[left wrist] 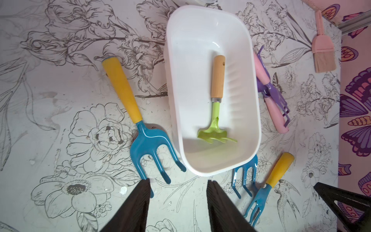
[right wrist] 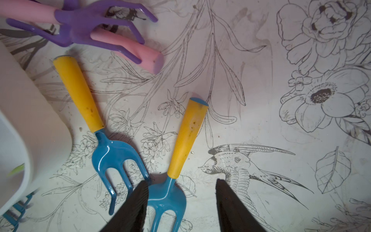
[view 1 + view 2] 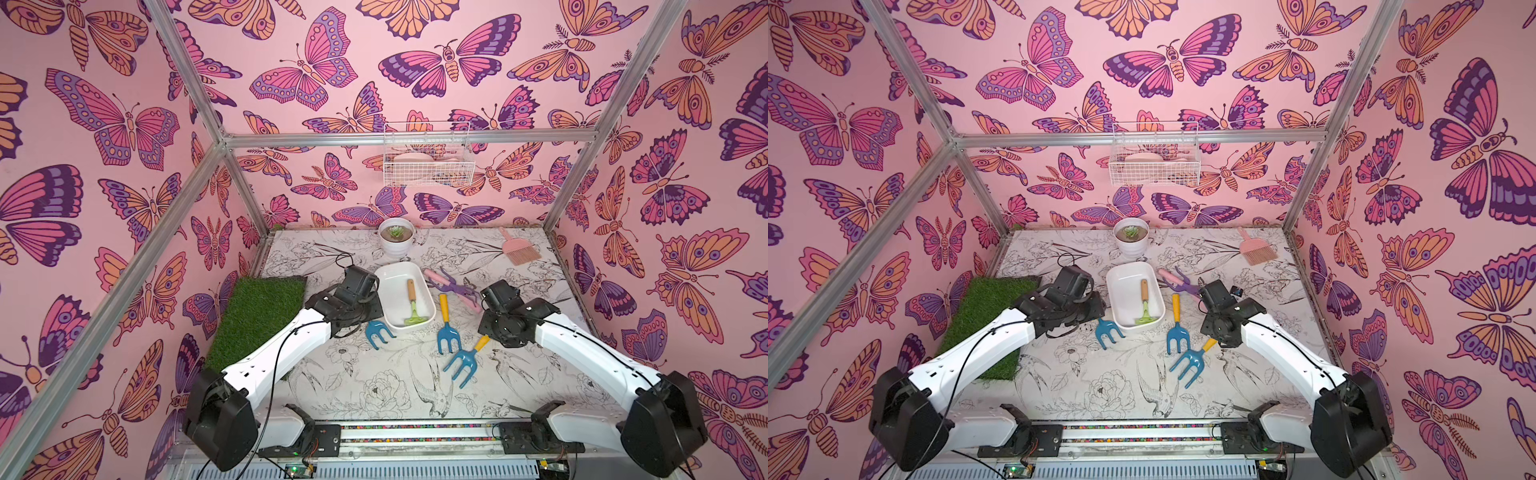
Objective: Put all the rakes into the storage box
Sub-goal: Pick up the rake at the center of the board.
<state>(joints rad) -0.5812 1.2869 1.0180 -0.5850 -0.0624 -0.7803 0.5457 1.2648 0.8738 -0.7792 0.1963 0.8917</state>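
The rake [image 1: 217, 96] is lying flat inside the storage box [image 1: 180, 60], its wooden handle running along the box's length. The box is sitting on the bench [image 3: 374, 395]. The left fingers [image 1: 138, 200] are standing parted and empty near the box. The right fingers [image 2: 230, 204] are hanging apart, gripping nothing, on the box's other side, near a blue fork [image 2: 167, 194] lying beside the box.
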